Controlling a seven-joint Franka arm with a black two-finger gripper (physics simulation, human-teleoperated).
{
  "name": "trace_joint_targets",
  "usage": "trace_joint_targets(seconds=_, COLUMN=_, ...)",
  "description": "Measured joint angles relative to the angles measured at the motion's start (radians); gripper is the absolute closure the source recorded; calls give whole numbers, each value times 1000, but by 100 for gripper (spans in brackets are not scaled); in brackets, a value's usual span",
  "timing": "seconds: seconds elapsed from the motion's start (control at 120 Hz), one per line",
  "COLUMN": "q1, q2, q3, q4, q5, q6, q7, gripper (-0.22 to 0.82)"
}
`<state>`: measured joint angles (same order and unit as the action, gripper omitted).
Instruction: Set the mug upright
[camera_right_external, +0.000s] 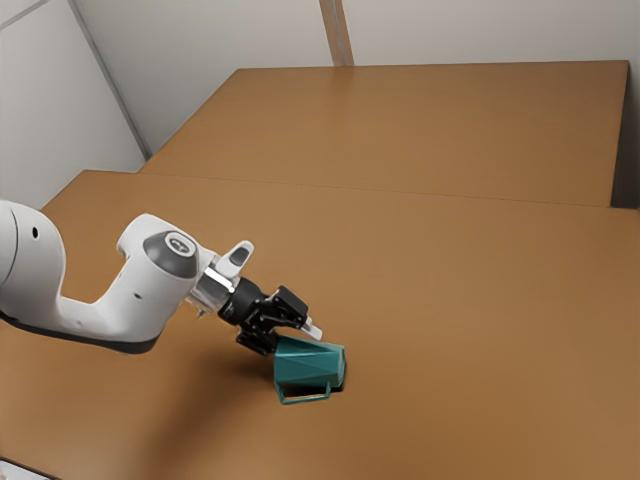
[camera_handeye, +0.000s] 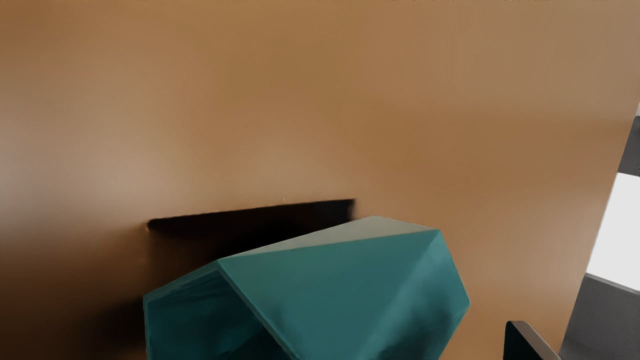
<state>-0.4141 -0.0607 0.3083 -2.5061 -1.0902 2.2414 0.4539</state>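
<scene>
Well, our gripper (camera_right_external: 296, 341) stands jaws apart; the sideways mug (camera_right_external: 309, 362) seems stiff and slick, so we'd clasp it mid-body.

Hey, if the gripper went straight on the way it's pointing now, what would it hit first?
Most likely the teal mug, lying on its side right by the gripper, with the table beyond it. The exact gap is hard to judge.
</scene>
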Motion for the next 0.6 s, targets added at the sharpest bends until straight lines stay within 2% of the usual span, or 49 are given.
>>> trace_joint_targets(seconds=0.167, q1=-14, q2=-6, q3=-1, q4=12, q5=-10, q6=5, q7=23, gripper=53)
trace_joint_targets(seconds=0.267, q1=-22, q2=-8, q3=-1, q4=18, q5=-16, q6=8, q7=34, gripper=64)
trace_joint_targets(seconds=0.417, q1=-40, q2=-13, q3=-6, q4=19, q5=-24, q6=22, q7=44, gripper=72)
trace_joint_targets(seconds=0.6, q1=-73, q2=-24, q3=-13, q4=24, q5=-20, q6=49, q7=45, gripper=76)
